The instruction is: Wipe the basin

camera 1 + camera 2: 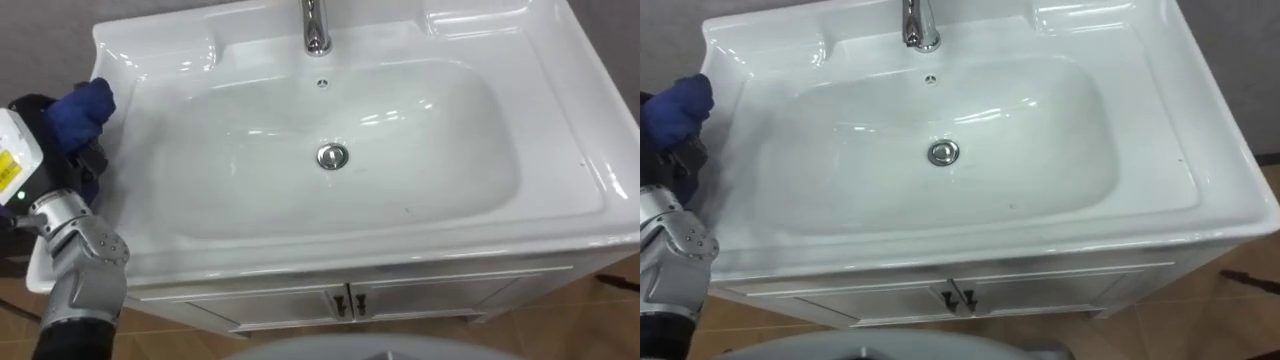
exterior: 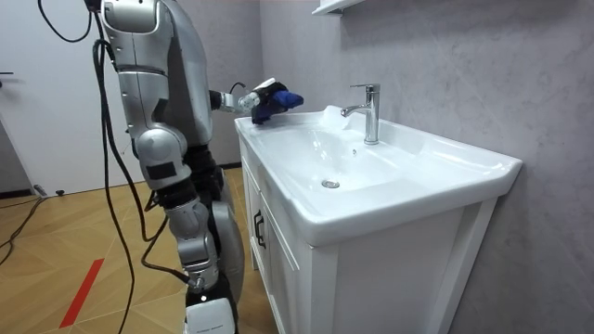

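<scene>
The white basin (image 1: 330, 215) lies straight below me, with its drain (image 1: 333, 156) in the middle of the bowl and the chrome tap (image 1: 316, 28) at the back. My left hand (image 1: 62, 150) rests on the basin's left rim, fingers curled round a bunched dark blue cloth (image 1: 86, 106). The cloth sits on the rim's back left part, outside the bowl. In the room view I stand upright in front of the cabinet, left arm stretched out to the far corner, where the cloth (image 2: 276, 102) lies on the rim.
A white cabinet with two doors and small dark handles (image 1: 348, 304) carries the basin. A grey wall runs behind the tap. Wooden floor shows at the lower corners. A shelf edge (image 2: 339, 6) hangs above the tap.
</scene>
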{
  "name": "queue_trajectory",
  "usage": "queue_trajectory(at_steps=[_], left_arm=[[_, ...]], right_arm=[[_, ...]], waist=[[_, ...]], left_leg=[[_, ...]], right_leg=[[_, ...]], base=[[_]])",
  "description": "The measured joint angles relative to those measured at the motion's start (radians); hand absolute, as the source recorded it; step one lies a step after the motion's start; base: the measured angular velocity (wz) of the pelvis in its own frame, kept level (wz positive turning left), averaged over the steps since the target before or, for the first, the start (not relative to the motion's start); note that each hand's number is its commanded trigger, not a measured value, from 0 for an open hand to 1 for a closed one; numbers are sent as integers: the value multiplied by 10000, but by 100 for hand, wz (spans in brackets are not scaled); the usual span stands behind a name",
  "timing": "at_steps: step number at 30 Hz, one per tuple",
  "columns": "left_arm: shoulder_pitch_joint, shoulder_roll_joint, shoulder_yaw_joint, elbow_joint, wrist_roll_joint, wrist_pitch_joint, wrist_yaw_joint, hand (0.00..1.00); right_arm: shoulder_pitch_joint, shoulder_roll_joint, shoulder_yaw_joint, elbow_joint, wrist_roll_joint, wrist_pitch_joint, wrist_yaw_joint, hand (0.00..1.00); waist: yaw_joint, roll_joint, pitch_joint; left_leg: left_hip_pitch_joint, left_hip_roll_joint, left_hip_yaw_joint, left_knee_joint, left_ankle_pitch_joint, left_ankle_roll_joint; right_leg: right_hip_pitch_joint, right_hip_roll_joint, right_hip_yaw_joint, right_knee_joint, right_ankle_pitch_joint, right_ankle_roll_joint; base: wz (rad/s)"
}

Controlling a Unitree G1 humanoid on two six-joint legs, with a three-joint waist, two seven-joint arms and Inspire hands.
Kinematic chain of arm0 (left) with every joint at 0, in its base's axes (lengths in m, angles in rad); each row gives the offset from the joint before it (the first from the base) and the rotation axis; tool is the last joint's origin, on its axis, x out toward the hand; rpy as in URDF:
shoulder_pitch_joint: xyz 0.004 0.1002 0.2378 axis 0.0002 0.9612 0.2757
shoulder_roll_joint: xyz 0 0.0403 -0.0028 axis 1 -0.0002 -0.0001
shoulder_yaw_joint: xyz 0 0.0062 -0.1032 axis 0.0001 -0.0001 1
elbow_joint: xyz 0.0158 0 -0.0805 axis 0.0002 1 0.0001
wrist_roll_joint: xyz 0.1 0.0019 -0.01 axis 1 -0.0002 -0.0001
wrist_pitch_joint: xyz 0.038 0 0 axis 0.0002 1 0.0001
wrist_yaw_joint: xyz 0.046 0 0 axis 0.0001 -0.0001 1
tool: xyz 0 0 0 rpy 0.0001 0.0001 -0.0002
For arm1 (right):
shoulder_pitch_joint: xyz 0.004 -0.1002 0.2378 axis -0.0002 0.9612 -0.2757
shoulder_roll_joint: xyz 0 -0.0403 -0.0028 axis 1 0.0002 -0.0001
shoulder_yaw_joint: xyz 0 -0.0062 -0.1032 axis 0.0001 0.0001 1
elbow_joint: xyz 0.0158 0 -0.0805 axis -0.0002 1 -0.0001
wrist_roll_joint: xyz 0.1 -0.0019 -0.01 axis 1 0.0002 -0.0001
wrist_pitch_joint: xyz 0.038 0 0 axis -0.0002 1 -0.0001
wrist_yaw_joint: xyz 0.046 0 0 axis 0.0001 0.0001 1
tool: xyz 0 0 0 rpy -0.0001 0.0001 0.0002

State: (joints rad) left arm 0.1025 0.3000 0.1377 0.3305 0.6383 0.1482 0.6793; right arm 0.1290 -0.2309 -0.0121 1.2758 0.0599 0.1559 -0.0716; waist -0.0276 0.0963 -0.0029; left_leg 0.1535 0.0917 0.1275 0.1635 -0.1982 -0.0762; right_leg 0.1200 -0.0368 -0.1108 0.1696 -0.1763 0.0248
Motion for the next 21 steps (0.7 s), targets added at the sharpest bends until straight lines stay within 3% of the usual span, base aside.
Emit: queue_trajectory(at_steps=[9, 10, 11, 15, 17, 18, 19, 20, 21], left_arm=[[252, -162, 0, 620, 1, 191, -201, 100], [251, -166, 0, 620, 4, 194, -202, 94], [251, -166, 0, 620, 4, 202, -204, 79], [252, -264, 0, 618, 3, 312, -211, 63], [251, -359, 0, 618, 8, 367, -210, 49], [251, -414, 0, 619, 9, 399, -211, 23], [250, -438, 0, 618, 10, 423, -211, 6], [250, -464, -2, 618, 10, 435, -214, 0], [250, -470, -2, 618, 10, 435, -216, 0]], right_arm=[[123, -1, -2, 79, -281, 206, 13, 0], [109, -2, -3, 77, -308, 205, 13, 0], [107, -1, -3, 76, -309, 203, 13, 0], [105, -1, 3, 65, -305, 209, 14, 0], [97, 0, 3, 63, -306, 213, 14, 0], [83, 0, 4, 66, -311, 222, 16, 0], [74, 0, 3, 69, -311, 234, 16, 0], [61, 1, 3, 70, -311, 278, 15, 0], [49, 1, 3, 70, -311, 308, 12, 0]], waist=[[-48, -2, -3], [-50, 3, -5], [-50, 9, -6], [-99, 51, -21], [-135, 55, -24], [-178, 53, -22], [-201, 48, -18], [-245, 40, -11], [-253, 17, 4]], left_leg=[[-19, -1, 8, 7, -1, 3], [-19, -1, 8, 7, -1, 3], [-19, -1, 8, 7, -1, 3], [-15, -1, 6, 6, -1, 3], [-13, -1, 6, 3, -1, 3], [-12, -1, 6, 3, 0, 3], [-17, -1, 4, 3, 0, 3], [-24, -1, 3, 3, -1, 3], [-30, -1, 3, 3, -1, 3]], right_leg=[[4, 0, 34, 38, -6, 4], [8, -1, 33, 34, -6, 4], [11, 0, 33, 33, -6, 4], [7, 0, 29, 10, -6, 4], [6, -1, 27, 4, -6, 4], [2, 0, 27, 4, -6, 4], [0, 0, 22, -1, -6, 4], [-2, 0, 19, -10, -6, 4], [-3, 0, 20, -14, -6, 4]], base=[[0], [0], [0], [0], [0], [0], [0], [0], [0]])
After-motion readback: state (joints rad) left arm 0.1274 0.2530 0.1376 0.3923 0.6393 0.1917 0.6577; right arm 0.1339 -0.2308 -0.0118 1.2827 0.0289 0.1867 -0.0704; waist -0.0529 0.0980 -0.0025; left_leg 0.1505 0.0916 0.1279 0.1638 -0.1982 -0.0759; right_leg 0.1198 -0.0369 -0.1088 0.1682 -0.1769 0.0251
